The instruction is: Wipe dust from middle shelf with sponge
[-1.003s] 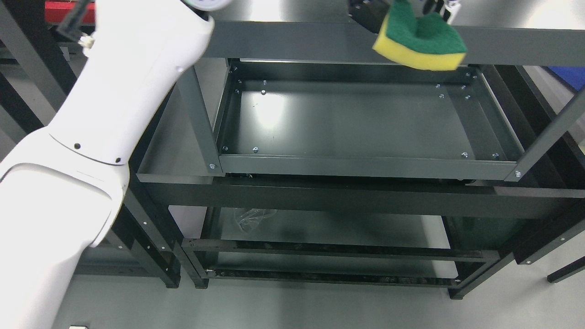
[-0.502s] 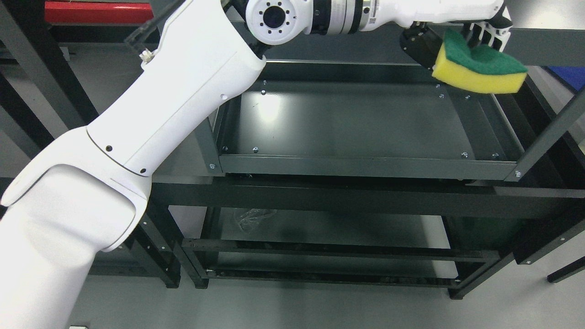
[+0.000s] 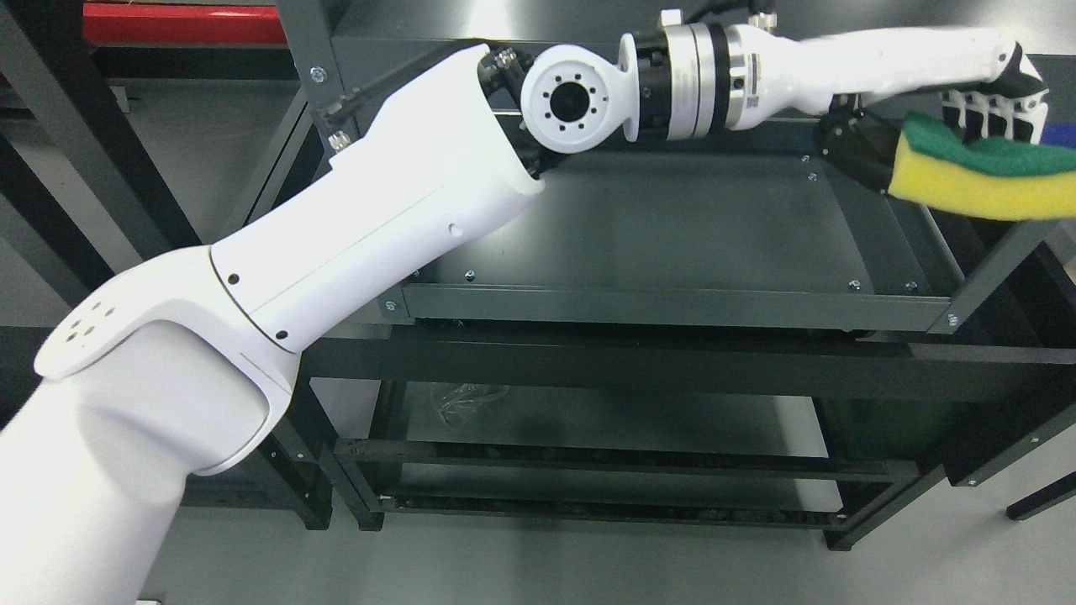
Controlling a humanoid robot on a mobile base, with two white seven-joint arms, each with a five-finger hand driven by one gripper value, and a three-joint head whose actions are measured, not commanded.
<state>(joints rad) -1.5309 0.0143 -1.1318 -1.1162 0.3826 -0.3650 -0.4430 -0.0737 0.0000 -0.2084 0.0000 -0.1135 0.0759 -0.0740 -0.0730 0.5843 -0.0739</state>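
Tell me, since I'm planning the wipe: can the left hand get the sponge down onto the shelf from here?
Probably yes. The left hand holds the sponge in front of the right end of the shelf, whose floor looks bare, with nothing between them. Only the shelf's right post and raised rim stand close.

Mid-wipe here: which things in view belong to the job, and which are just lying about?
Part of the job:
- sponge, yellow with a green top
- left hand, fingers closed on the sponge
- shelf tray, dark metal, behind the sponge

Just lying about:
- clear plastic wrap on the lower level
- red bar at upper left
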